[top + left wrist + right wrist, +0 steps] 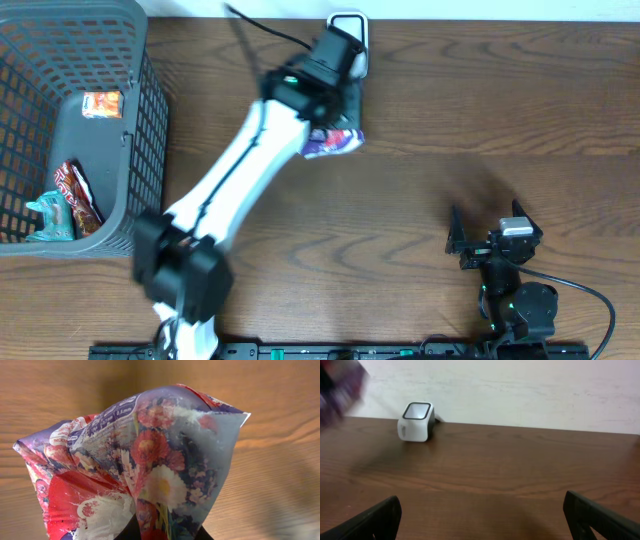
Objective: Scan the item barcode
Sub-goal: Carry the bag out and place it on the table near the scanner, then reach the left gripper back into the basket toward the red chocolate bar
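Flowered packet (pixel 150 465) is held over the brown table (pixel 450 120), just beside the white scanner (pixel 347 22) at the far edge; the left hand (pixel 328 112) is clamped on one end of it; the right hand (pixel 482 519) sits near the front edge, well apart, its fingers spread wide and holding nothing

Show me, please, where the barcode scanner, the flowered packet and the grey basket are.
barcode scanner (pixel 415 427): right wrist view, its white front.
flowered packet (pixel 150 470): left wrist view, middle of its flower print.
grey basket (pixel 150 130): overhead view, its right mesh wall.
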You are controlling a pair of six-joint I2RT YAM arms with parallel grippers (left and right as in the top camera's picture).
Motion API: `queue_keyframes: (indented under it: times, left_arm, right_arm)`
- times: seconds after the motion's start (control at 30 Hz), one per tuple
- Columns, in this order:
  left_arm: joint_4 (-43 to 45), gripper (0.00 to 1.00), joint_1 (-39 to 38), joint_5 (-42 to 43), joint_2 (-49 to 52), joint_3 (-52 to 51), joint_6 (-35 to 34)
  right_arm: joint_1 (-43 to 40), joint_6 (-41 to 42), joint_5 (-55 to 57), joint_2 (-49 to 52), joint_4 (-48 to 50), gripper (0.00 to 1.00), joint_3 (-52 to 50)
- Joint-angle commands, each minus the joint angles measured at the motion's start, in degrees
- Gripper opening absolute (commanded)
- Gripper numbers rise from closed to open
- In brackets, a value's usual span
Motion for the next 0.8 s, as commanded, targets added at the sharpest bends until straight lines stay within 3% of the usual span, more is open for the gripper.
queue_keyframes:
  times: [0.0,0.03,0.07,0.13,0.17,0.2,0.3,0.53,0.7,0.77]
  left_arm:
    - [1.07,0.08,-2.16,-1.05,5.29,0.61,0.76]
    - [1.18,0.11,-2.58,-1.03,6.69,0.61,0.76]
    - [1.22,0.25,-2.93,-0.96,7.8,0.61,0.76]
    - [1.36,0.63,-3.41,-0.83,9.38,0.61,0.76]
    - [1.68,0.76,-3.61,-0.85,9.75,0.61,0.79]
    - [2.01,0.81,-3.58,-0.85,9.75,0.61,0.81]
    - [2.19,0.87,-2.97,-0.85,8.76,1.81,2.05]
    - [1.79,0.9,2.32,-0.85,-0.94,7.65,4.83]
    - [3.78,0.91,10.99,-0.85,-11.98,10.71,4.81]
    - [5.14,0.96,16.2,-0.87,-16.46,10.73,4.81]
  right_arm:
    - [-0.39,-0.46,0.09,-0.35,-0.09,0.99,-0.22]
    - [-0.39,-0.46,0.09,-0.35,-0.09,0.99,-0.22]
    - [-0.39,-0.46,0.09,-0.35,-0.09,0.99,-0.22]
    - [-0.39,-0.46,0.09,-0.35,-0.09,0.99,-0.22]
    - [-0.39,-0.46,0.09,-0.35,-0.09,0.99,-0.22]
    - [-0.39,-0.46,0.09,-0.35,-0.09,0.99,-0.22]
    - [-0.39,-0.46,0.09,-0.35,-0.09,0.99,-0.22]
    - [-0.39,-0.46,0.09,-0.35,-0.09,0.99,-0.22]
    - [-0.39,-0.46,0.09,-0.35,-0.09,0.99,-0.22]
    - [-0.39,-0.46,0.09,-0.35,-0.09,0.99,-0.22]
